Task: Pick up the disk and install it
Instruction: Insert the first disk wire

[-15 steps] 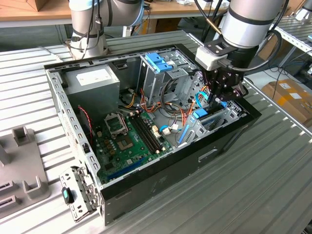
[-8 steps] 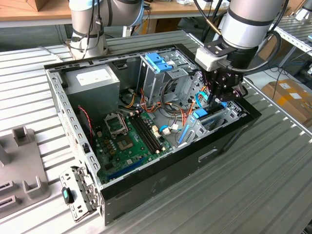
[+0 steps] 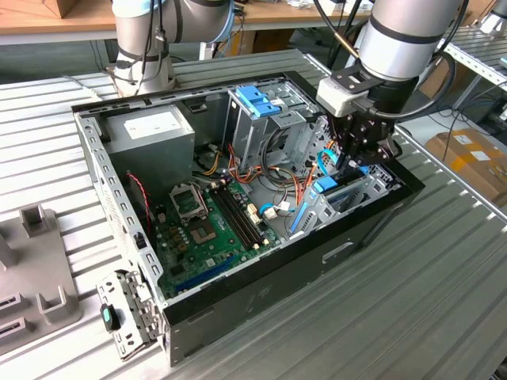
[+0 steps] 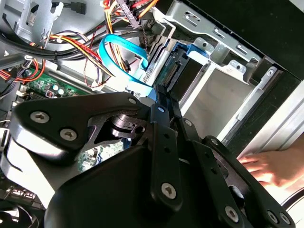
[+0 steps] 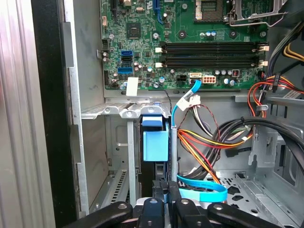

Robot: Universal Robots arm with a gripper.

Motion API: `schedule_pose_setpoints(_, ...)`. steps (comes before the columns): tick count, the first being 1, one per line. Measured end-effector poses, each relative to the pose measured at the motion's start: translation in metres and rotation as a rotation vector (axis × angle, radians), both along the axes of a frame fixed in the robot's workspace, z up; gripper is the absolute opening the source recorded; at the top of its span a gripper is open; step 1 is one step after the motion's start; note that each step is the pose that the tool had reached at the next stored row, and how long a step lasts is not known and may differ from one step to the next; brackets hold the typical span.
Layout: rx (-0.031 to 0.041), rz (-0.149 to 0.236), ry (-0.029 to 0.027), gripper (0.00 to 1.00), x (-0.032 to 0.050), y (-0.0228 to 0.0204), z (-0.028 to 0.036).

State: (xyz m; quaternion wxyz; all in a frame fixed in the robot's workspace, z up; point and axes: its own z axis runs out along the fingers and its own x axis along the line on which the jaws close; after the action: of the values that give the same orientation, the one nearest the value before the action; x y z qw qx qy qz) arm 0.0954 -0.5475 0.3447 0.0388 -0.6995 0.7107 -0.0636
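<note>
The disk (image 5: pixel 156 145), silver in its light-blue carrier frame, stands on edge in a slot of the metal drive bay (image 5: pixel 118 111) at the case's front corner. In the exterior view the disk's blue frame (image 3: pixel 326 187) shows just under my gripper (image 3: pixel 354 162). In both wrist views the black fingers (image 5: pixel 158 195) are pressed together, and their tips reach the disk's outer edge (image 4: pixel 183 71). Nothing lies between them. My gripper (image 4: pixel 161 95) (image 5: pixel 165 191) is shut and sits right at the disk; I cannot tell whether it touches.
The open computer case (image 3: pixel 95 158) lies on a slatted metal table. Inside are a green motherboard (image 3: pixel 206 229), a grey power-supply box (image 3: pixel 150 131) and a tall cage with a blue bracket (image 3: pixel 257 101). Loose cables, including a blue ribbon (image 4: pixel 118 47), crowd the bay. A hand (image 4: pixel 266 166) rests outside the case.
</note>
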Motion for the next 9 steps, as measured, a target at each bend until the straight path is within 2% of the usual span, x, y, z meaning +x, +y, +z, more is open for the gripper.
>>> schedule_pose_setpoints(2,0.0001,0.000,0.0000,0.16,0.0000,0.0000,-0.0001)
schedule_pose_setpoints(4,-0.0001,0.000,0.0000,0.16,0.0000,0.0000,-0.0035)
schedule_pose_setpoints(9,0.0001,0.000,0.0000,0.16,0.0000,0.0000,-0.0062)
